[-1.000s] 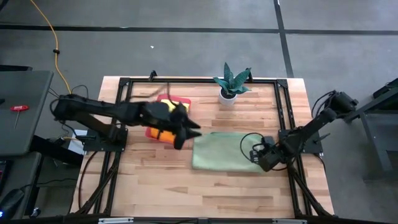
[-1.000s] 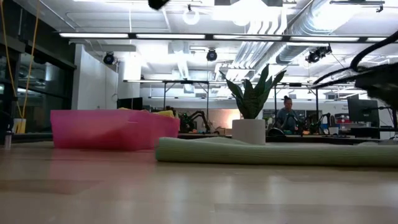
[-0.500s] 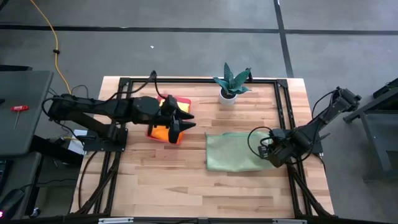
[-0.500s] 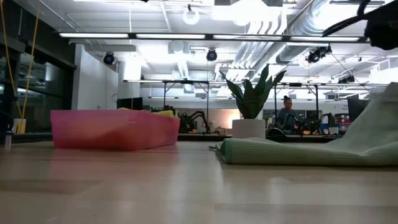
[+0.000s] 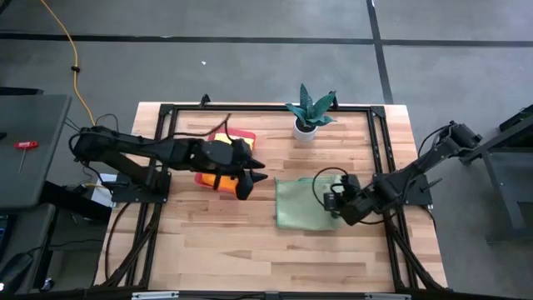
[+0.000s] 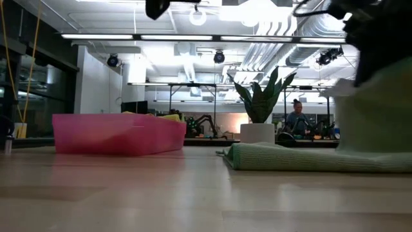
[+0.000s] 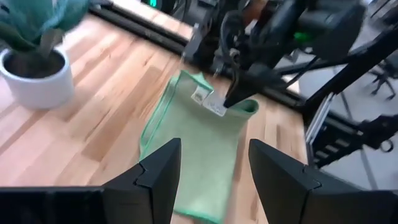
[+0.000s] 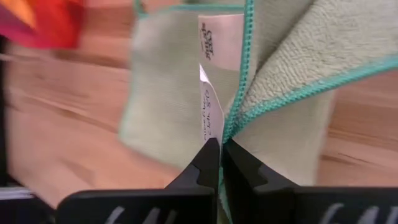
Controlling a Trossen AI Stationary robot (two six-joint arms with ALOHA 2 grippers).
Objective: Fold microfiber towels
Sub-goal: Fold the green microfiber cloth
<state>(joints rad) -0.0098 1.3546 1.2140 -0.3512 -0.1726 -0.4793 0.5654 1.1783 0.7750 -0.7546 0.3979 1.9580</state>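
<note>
The pale green towel (image 5: 301, 204) lies flat on the bench (image 5: 208, 242) a little toward three o'clock of centre, and its edge on the three o'clock side is lifted off the wood and doubled back over the rest of the cloth. That raised edge is in the right claw (image 5: 334, 202), which is clenched tight on the teal-stitched hem right beside the white care label (image 8: 211, 93); the right wrist view shows the two dark fingers (image 8: 208, 163) pressed together with the fabric fanning up from between them. From table height the lifted part stands as a pale green wall (image 6: 376, 109) over the flat layer. Out toward nine o'clock of the towel hangs the left claw (image 5: 247, 177), its fingers spread apart and gripping nothing, poised above the bench just by the pink tray (image 5: 236, 135). In that tray sit the other cloths, with orange (image 5: 215, 177) and a bit of yellow (image 5: 218, 138) showing around the left arm. At twelve o'clock of the green towel stands a spiky potted plant (image 5: 309, 112) in a white pot, well clear of the cloth. Beyond the bench, in the room behind, a person (image 6: 297, 119) sits at a workstation.
</note>
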